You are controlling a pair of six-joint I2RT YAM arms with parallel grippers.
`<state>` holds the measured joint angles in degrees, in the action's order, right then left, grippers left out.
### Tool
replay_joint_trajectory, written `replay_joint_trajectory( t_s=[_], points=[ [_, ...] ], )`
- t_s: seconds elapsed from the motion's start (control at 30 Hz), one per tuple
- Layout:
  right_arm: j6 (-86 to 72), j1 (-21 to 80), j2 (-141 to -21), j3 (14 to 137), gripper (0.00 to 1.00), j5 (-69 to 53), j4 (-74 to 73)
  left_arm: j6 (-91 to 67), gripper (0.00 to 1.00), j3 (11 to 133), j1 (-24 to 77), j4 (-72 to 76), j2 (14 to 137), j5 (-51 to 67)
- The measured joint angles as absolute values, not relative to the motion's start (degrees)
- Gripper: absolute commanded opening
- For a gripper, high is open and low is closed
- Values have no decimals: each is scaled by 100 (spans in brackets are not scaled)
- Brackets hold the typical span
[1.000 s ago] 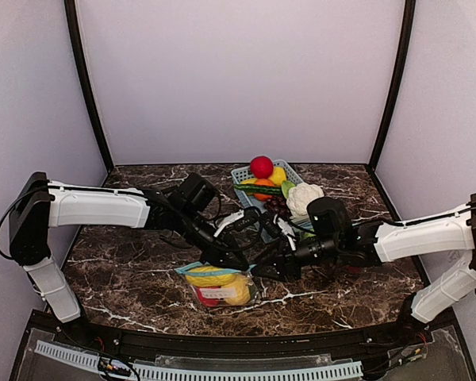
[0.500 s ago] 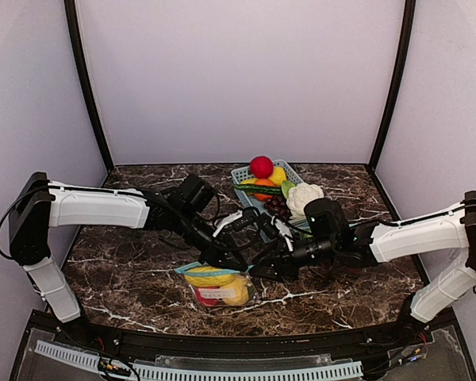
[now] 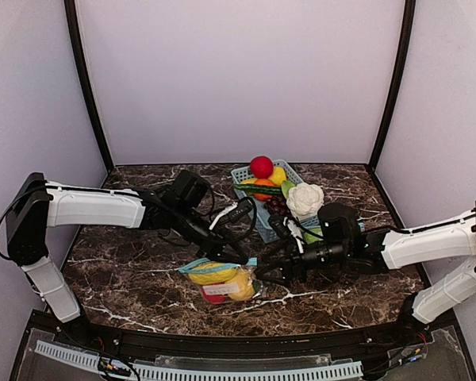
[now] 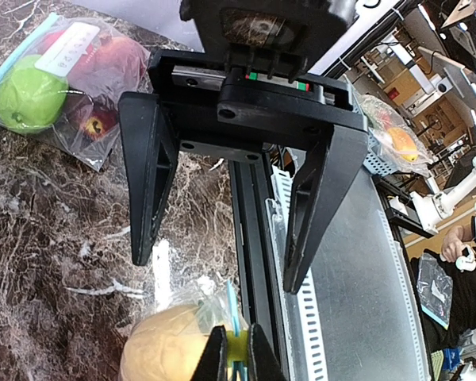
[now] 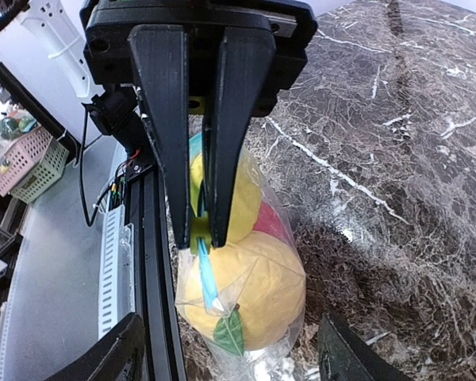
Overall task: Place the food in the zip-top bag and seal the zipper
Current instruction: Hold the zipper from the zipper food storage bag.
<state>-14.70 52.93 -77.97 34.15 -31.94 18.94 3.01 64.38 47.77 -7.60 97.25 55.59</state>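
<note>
Against a second ago, finds the right gripper [image 4: 218, 270] with jaws thrown far wider and its wrist hardly moved; finds the clear zip-top bag with a blue zipper strip [image 3: 220, 280] shifted and tilted slightly too. Grips nothing with that right gripper: stands open just beside the bag's right end. Holds the left gripper [image 5: 200, 234] narrow, its black fingers [image 5: 165, 119] pinched on the blue strip at the bag's upper corner. Cannot tell whether the zipper is pressed shut along its length. Has food inside the bag, near the front of the dark marble table [image 3: 127, 270]: a dimpled yellow citrus with a green leaf [image 5: 250, 290], a smoother yellow fruit [image 5: 236, 198], a red fruit [image 5: 271, 226] beside them. Has more at the back in the light-blue lattice basket [image 3: 239, 172]: a red ball-shaped apple [image 3: 261, 167], a small yellow citrus [image 3: 278, 175], an orange fruit [image 3: 263, 188], with a white cauliflower [image 3: 305, 198] at the basket's right side.
</note>
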Motion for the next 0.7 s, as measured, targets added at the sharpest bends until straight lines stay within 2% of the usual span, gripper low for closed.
replay_joint_trajectory(
  t_s=[0.23,0.37,0.6,0.7],
  points=[
    [-1579,5269,-7719,3341,67,-3245,2021,174,1,6418,4753,-582,9725,5736],
    [-1579,5269,-7778,3402,56,-3304,2086,156,1,6401,4753,-569,9725,5802],
    [-1577,5269,-8060,3684,43,-3439,2206,126,1,6401,4753,-565,9725,5854],
    [-1590,5269,-8171,3754,33,-3529,2257,126,1,6401,4753,-565,9725,5876]
  ],
)
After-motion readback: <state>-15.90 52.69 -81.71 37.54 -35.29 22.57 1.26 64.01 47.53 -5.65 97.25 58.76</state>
